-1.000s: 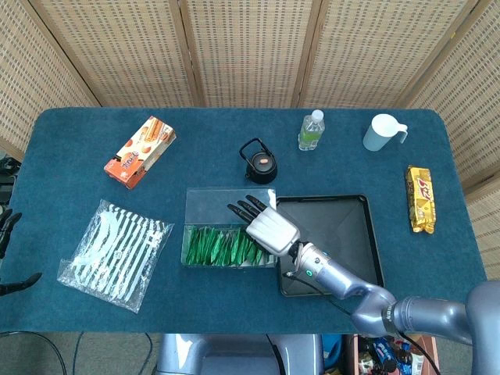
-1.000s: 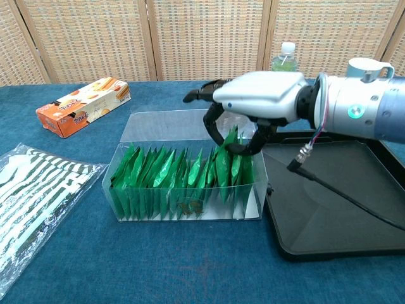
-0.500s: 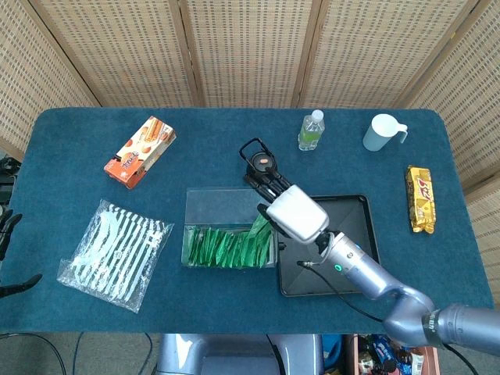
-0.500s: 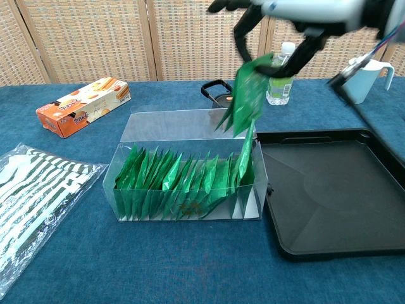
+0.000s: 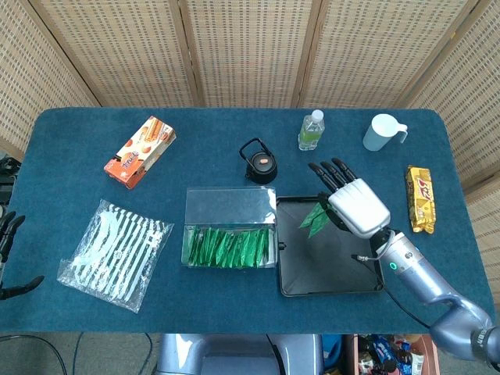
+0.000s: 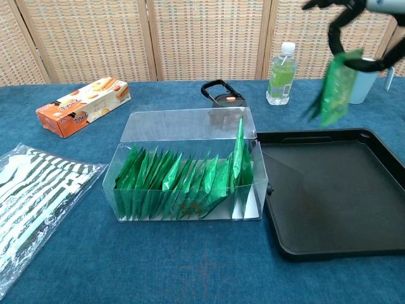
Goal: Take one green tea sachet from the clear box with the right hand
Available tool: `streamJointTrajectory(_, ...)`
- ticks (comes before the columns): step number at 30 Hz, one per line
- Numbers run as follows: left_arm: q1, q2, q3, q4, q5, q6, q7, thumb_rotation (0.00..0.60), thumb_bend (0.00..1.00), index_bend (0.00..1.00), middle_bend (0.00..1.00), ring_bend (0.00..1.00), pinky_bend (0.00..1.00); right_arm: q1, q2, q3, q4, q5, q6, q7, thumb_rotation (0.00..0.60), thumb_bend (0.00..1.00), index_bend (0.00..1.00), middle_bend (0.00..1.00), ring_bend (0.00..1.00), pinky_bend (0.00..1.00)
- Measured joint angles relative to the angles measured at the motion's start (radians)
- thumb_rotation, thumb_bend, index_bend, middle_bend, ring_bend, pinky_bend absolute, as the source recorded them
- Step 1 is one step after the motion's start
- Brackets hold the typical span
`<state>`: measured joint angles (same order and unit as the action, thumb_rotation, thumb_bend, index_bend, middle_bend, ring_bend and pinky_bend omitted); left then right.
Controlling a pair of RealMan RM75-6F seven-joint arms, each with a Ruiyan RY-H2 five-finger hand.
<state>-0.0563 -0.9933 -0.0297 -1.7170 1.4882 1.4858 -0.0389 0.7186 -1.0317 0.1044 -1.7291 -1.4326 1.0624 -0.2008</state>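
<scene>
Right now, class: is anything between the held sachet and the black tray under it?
Nothing visible. The right hand holds the sachet in the air over the tray, whose floor below looks bare.

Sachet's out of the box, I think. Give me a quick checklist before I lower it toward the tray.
1. Green tea sachet held by the right hand: ok.
2. Only one sachet taken: cannot tell, the green shape may be more than one.
3. Sachet clear of the clear box: ok, it hangs over the black tray.
4. Tray below free of things: ok.
5. One remaining sachet sticks up above the row: not ok.
6. Left hand away at the table edge: ok.
</scene>
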Motion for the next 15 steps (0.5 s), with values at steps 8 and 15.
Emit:
streamJointTrajectory(8, -0.002, -0.006, 0.000, -0.002, -0.005, -0.004, 0.017, 0.600, 0.07, 0.00, 0.00, 0.00, 0.00, -0.055, -0.074, -0.074, 0.153, -0.068, -0.004, 0.092, 0.600, 0.63, 0.61, 0.07, 0.00, 0.07)
streamJointTrajectory(15, -0.003, -0.009, 0.000, -0.004, -0.006, -0.006, 0.025, 0.600, 0.07, 0.00, 0.00, 0.00, 0.00, -0.080, -0.091, -0.098, 0.200, -0.127, 0.020, 0.119, 0.600, 0.10, 0.01, 0.00, 0.00, 0.07)
